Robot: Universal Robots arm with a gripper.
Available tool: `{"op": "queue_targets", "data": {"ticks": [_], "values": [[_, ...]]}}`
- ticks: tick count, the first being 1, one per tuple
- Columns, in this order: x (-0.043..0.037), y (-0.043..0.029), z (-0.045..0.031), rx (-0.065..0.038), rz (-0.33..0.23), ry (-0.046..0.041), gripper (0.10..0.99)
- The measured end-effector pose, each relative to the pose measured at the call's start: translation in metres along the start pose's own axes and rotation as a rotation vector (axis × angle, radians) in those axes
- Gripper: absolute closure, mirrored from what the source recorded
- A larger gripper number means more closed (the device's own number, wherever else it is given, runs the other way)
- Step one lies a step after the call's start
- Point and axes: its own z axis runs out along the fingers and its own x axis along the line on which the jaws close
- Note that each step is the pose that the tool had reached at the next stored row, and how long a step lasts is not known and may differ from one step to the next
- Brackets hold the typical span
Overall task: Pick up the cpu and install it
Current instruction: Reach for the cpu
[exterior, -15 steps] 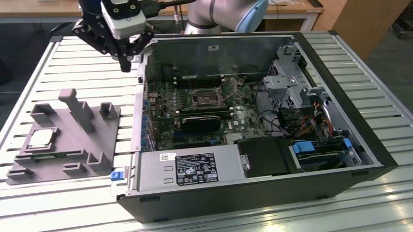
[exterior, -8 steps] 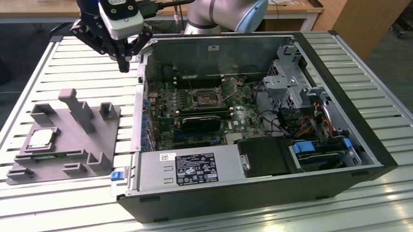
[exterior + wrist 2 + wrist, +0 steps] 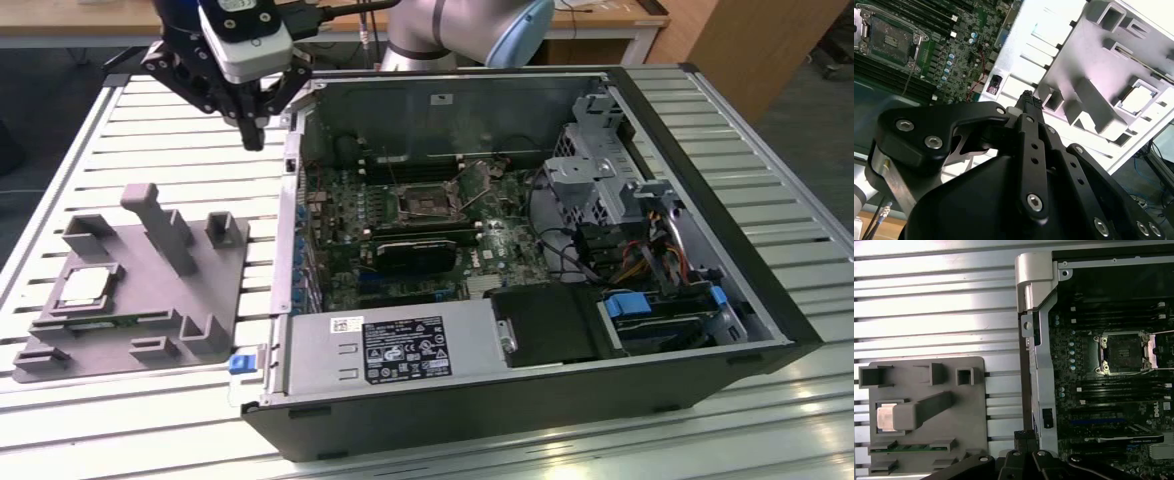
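Note:
The cpu (image 3: pixel 87 286), a small pale silver square, lies in a recess of the grey fixture block (image 3: pixel 147 300) on the slatted table, at the exterior view's left. In the first wrist view the cpu (image 3: pixel 885 418) (image 3: pixel 1137 98) is partly hidden behind an upright post of the fixture. My gripper (image 3: pixel 251 136) hangs well above the table between the fixture and the open computer case, fingers together and empty. The black fingertips (image 3: pixel 1026 436) (image 3: pixel 1027 98) meet in both wrist views. The motherboard socket (image 3: pixel 424 203) (image 3: pixel 1121 354) sits open inside the case.
The open computer case (image 3: pixel 694 150) takes up the middle and the exterior view's right, with drive cages, cables and a power supply (image 3: pixel 394 350) inside. Its metal side wall (image 3: pixel 1036 340) stands between fixture and motherboard. A tall grey post rises from the fixture.

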Motion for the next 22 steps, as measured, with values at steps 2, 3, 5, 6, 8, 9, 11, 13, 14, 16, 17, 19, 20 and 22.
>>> {"op": "queue_targets", "data": {"ticks": [2,3,5,6,8,9,11,13,14,16,17,19,20,22], "values": [[0.0007,-0.0001,0.0002,0.0,0.0,0.0005,0.98],[0.001,-0.0001,0.0003,0.0,0.0,0.0008,0.98],[0.0016,-0.0001,0.0004,0.0,0.0,0.0015,0.98],[0.0019,-0.0002,0.0005,0.0,0.0,0.0017,0.98],[0.0025,-0.0002,0.0007,0.0,0.0,0.0023,0.98],[0.0027,-0.0002,0.0007,0.0,0.0,0.0027,0.98],[0.0033,-0.0003,0.0009,0.0,0.0,0.0033,0.98],[0.0038,-0.0003,0.0011,0.0,0.0,0.0039,0.98],[0.0042,-0.0004,0.0012,0.0,0.0,0.0041,0.98],[0.0047,-0.0004,0.0014,0.0,0.0,0.0047,0.98],[0.005,-0.0004,0.0015,0.0,0.0,0.0049,0.98],[0.0056,-0.0005,0.0016,0.0,0.0,0.0056,0.98],[0.0059,-0.0005,0.0017,0.0,0.0,0.0059,0.98],[0.0065,-0.0006,0.0019,0.001,0.0,0.0066,0.98]]}}
